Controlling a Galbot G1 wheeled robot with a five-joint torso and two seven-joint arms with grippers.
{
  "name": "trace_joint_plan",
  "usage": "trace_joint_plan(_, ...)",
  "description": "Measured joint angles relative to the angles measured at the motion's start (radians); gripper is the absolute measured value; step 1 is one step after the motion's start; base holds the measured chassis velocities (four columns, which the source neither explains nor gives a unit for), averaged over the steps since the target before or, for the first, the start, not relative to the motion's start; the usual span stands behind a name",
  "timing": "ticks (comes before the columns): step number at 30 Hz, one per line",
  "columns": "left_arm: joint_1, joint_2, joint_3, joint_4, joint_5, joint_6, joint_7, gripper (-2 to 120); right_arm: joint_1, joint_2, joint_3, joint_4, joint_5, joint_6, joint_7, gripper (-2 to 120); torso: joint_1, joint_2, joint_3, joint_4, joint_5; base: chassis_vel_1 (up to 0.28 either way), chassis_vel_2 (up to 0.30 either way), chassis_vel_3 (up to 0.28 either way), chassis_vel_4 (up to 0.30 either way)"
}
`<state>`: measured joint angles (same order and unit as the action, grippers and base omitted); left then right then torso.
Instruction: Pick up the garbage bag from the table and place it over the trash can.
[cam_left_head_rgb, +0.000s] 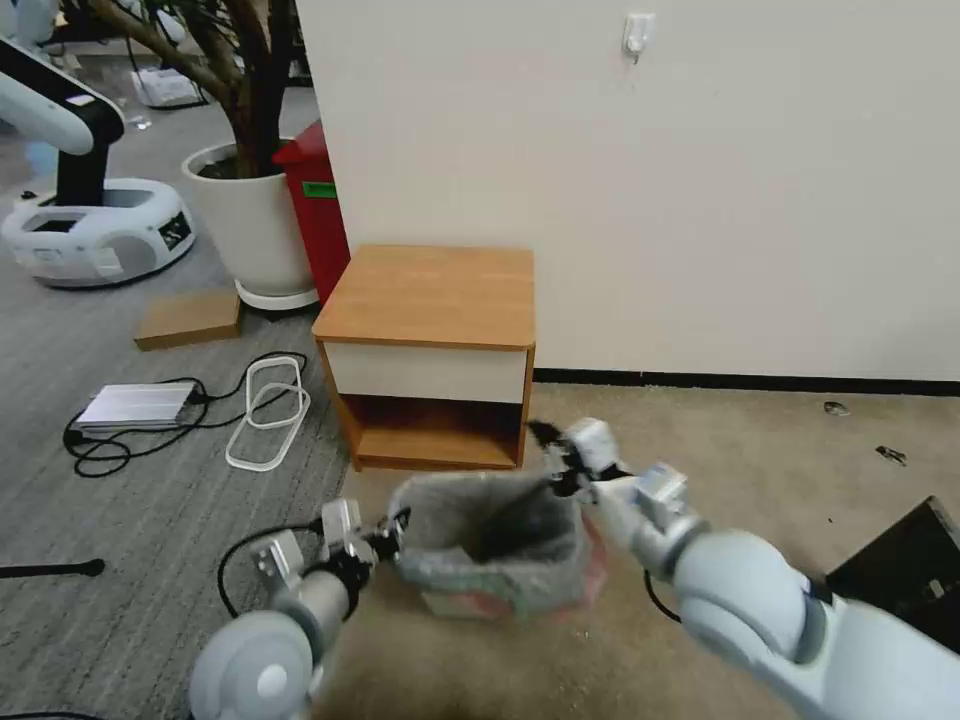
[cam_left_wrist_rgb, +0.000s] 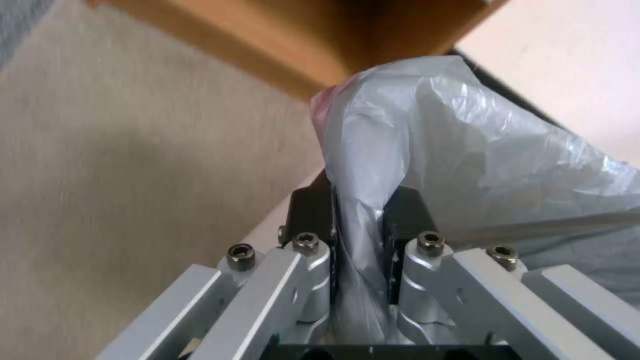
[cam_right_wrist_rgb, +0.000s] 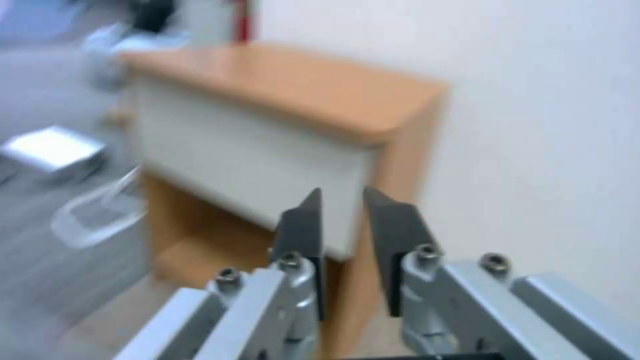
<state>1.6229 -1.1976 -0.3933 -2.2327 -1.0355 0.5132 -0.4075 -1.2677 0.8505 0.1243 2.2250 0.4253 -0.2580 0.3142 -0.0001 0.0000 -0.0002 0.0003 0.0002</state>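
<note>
Left pincer (cam_left_wrist_rgb: 358, 210) on garbage bag (cam_left_wrist_rgb: 467, 150) rim.

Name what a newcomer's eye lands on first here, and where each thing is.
First, the grey garbage bag draped over the trash can on the carpet in front of the nightstand. The left gripper pinches the bag's edge on the can's left side. The right gripper hovers at the far right corner, fingers slightly apart and empty.
</note>
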Motion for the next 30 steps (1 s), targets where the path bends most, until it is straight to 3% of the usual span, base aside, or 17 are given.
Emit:
trace_joint_plan(4, 0.042, -0.005, 0.018, -0.014, 0.023, -0.012, 0.002, 9, -0.191, 0.165, 0.154, 0.004, -0.122, 0.074, -0.002, 40, 0.0, 0.0, 0.0, -0.0005, 0.0001, 0.0, 0.0, 0.0, 0.0)
trace_joint_plan(5, 0.042, -0.005, 0.018, -0.014, 0.023, -0.012, 0.002, 9, -0.191, 0.165, 0.154, 0.004, -0.122, 0.074, -0.002, 40, 0.0, 0.0, 0.0, -0.0005, 0.0001, 0.0, 0.0, 0.0, 0.0)
trace_joint_plan(9, 0.043, -0.006, 0.036, 0.001, 0.046, -0.01, 0.004, 9, -0.303, 0.265, 0.188, 0.005, -0.205, 0.139, -0.005, 59, 0.0, 0.0, 0.0, -0.0004, -0.0003, 0.0, 0.0, 0.0, 0.0)
trace_joint_plan(14, 0.041, -0.01, 0.046, 0.02, 0.068, -0.004, 0.006, 9, -0.328, 0.282, 0.174, 0.004, -0.238, 0.169, -0.005, 72, 0.0, 0.0, 0.0, -0.0003, -0.0003, 0.0, 0.0, 0.0, 0.0)
trace_joint_plan(18, 0.043, -0.011, 0.052, 0.057, 0.09, -0.013, 0.025, 9, -0.331, 0.289, 0.164, 0.007, -0.242, 0.174, -0.002, 92, 0.0, 0.0, 0.0, -0.0001, 0.0, 0.0, 0.0, 0.0, 0.0)
trace_joint_plan(27, 0.043, -0.009, 0.042, 0.075, 0.105, -0.021, 0.056, 9, -0.331, 0.293, 0.157, 0.013, -0.242, 0.172, 0.001, 100, 0.0, 0.0, 0.0, -0.0001, 0.0002, 0.0, 0.0, 0.0, 0.0)
trace_joint_plan(28, 0.047, -0.007, 0.042, 0.085, 0.168, -0.018, 0.064, 24, -0.338, 0.309, 0.137, 0.013, -0.247, 0.168, 0.016, 100, 0.0, 0.0, 0.0, -0.0003, -0.0009, 0.0, 0.0, 0.0, 0.0)
trace_joint_plan(30, 0.05, -0.008, 0.041, 0.08, 0.189, -0.02, 0.065, 29, -0.342, 0.313, 0.131, 0.013, -0.249, 0.167, 0.02, 100, 0.0, 0.0, 0.0, -0.0003, -0.0003, 0.0, 0.0, 0.0, 0.0)
